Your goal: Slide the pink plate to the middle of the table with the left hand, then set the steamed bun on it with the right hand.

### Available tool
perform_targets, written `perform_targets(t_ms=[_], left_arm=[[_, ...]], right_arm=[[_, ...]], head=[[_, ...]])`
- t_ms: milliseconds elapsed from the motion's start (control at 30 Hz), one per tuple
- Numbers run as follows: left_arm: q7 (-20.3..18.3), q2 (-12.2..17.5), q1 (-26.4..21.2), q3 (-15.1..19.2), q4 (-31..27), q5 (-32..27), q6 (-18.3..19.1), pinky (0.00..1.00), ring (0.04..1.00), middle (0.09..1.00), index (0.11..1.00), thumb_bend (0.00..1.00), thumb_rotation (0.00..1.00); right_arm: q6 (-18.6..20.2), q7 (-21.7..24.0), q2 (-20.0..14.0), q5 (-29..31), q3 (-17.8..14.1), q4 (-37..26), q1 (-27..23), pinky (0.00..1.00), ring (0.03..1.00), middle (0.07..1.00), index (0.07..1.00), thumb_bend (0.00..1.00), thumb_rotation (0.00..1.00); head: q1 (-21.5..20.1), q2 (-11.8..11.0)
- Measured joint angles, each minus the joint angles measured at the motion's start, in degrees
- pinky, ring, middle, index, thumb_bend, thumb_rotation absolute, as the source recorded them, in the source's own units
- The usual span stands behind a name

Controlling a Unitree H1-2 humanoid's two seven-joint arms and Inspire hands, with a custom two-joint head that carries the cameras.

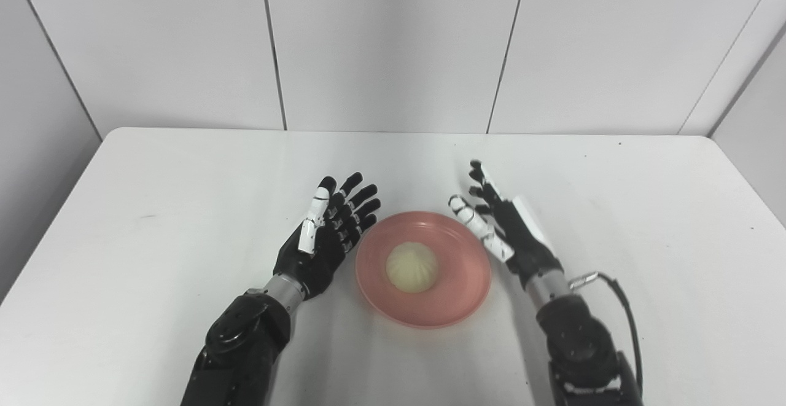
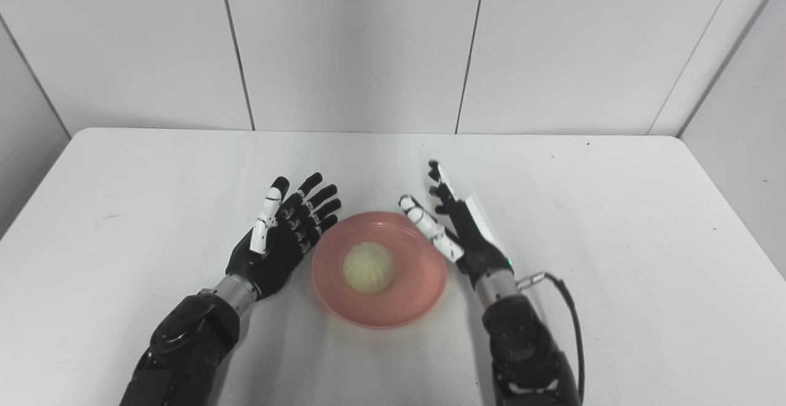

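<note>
Now the steamed bun is sitting on the pink plate mid-table, while the left hand and right hand are flanking it, fingers spread apart, holding nothing.

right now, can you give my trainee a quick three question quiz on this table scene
1. True or false: the bun lies on the pink plate.
2. Which hand is holding something? A) left hand B) right hand C) neither
3. Fill in: the plate sits ___ the two hands on the table.

Key: 1. true. 2. C, both are open with fingers spread. 3. between.
</note>
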Motion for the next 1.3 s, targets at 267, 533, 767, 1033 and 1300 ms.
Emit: perform_targets(t_ms=[267,533,767,1033,1300], left_arm=[[-0.42,0.2,0.12,1.15,1.64,0.29,-3.75,0.99,0.967,0.975,0.986,0.57,1.0],[-0.39,0.64,1.22,2.25,1.61,1.55,-5.85,1.0,0.999,0.999,1.0,0.55,1.0],[0.17,0.93,2.56,2.18,-0.07,3.87,-6.26,1.0,1.0,1.0,1.0,0.55,1.0],[0.87,1.19,3.58,1.86,-1.46,5.8,-6.54,1.0,0.999,1.0,1.0,0.54,1.0],[1.25,1.18,3.69,1.49,-1.85,7.05,-6.62,1.0,0.999,1.0,1.0,0.53,1.0]], right_arm=[[-13.26,-10.58,0.22,3.32,0.35,8.78,0.02,0.96,0.998,1.0,1.0,0.5,1.0],[-17.42,-14.4,0.21,5.27,1.09,11.73,-1.61,0.95,0.993,1.0,1.0,0.49,1.0],[-17.55,-14.26,-0.04,7.77,2.21,13.34,-2.46,0.95,0.982,0.994,0.991,0.43,1.0],[-17.54,-12.53,-0.49,10.29,2.83,13.75,-2.64,0.95,0.967,0.977,0.978,0.33,1.0],[-14.7,-9.96,-0.56,13.35,2.79,12.7,-2.46,0.96,0.965,0.963,0.972,0.27,1.0]], head=[[-0.88,-2.11],[-0.88,-3.51],[-0.62,-3.34],[-0.09,-2.2],[0.53,-0.53]])
